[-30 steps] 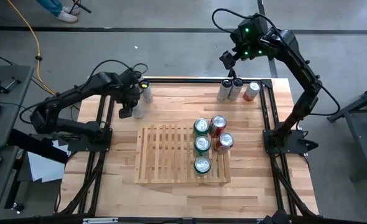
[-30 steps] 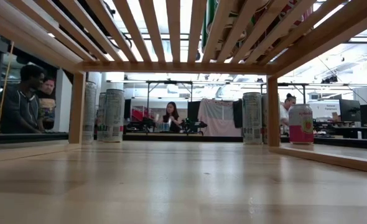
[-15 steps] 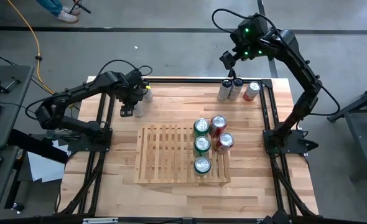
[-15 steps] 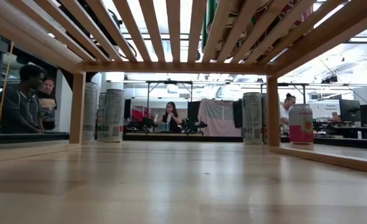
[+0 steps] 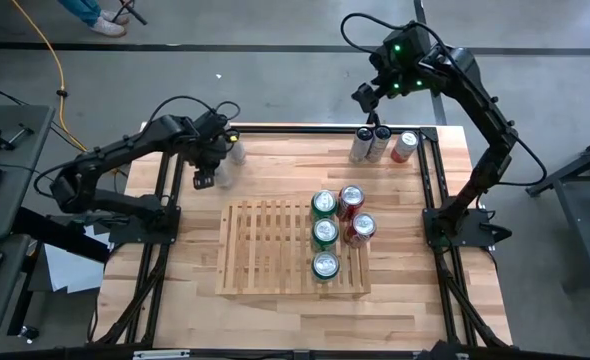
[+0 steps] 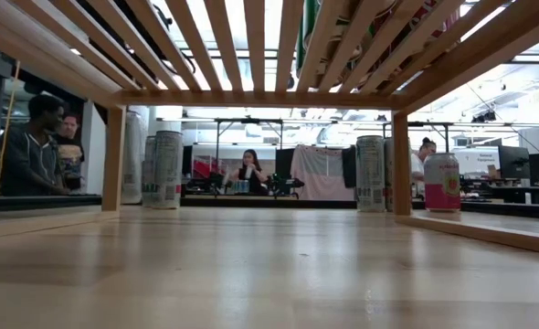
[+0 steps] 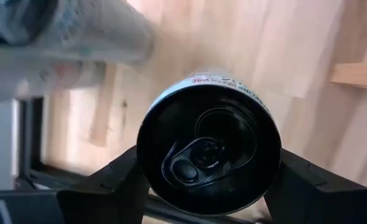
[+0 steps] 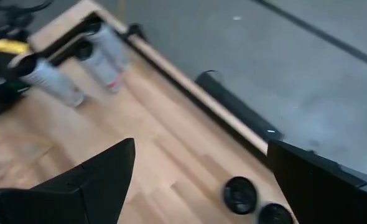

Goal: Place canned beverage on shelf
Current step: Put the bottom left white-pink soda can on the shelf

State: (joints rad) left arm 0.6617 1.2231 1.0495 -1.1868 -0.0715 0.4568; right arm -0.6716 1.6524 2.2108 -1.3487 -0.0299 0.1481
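My left gripper [image 5: 218,162] stands at the table's far left, pointing down, shut on a tall can with a black top [image 7: 208,143]. A second pale can [image 5: 237,150] stands right beside it. The slatted wooden shelf [image 5: 265,250] sits mid-table and carries several green and red cans [image 5: 324,232] on its right part. My right gripper [image 5: 367,98] hangs open high above the far right corner, over three more cans [image 5: 378,144], and holds nothing. My left gripper pinches the can's upper wall [image 7: 147,163] between its two fingers [image 7: 118,183], one on each opposite side, just below the black rim. The fingers come from above, pointing down. The can stands upright; I cannot tell whether its base has left the table.
Black frame rails [image 5: 430,190] run along the table's left, right and far edges. In the low view the shelf's legs [image 6: 114,157] stand in front of the cans, and people sit in the room beyond. Bare wood lies between the left cans and the shelf.
In the low view the tall can behind the shelf's left leg has shifted slightly where it stands. The other cans and my right arm have kept still.
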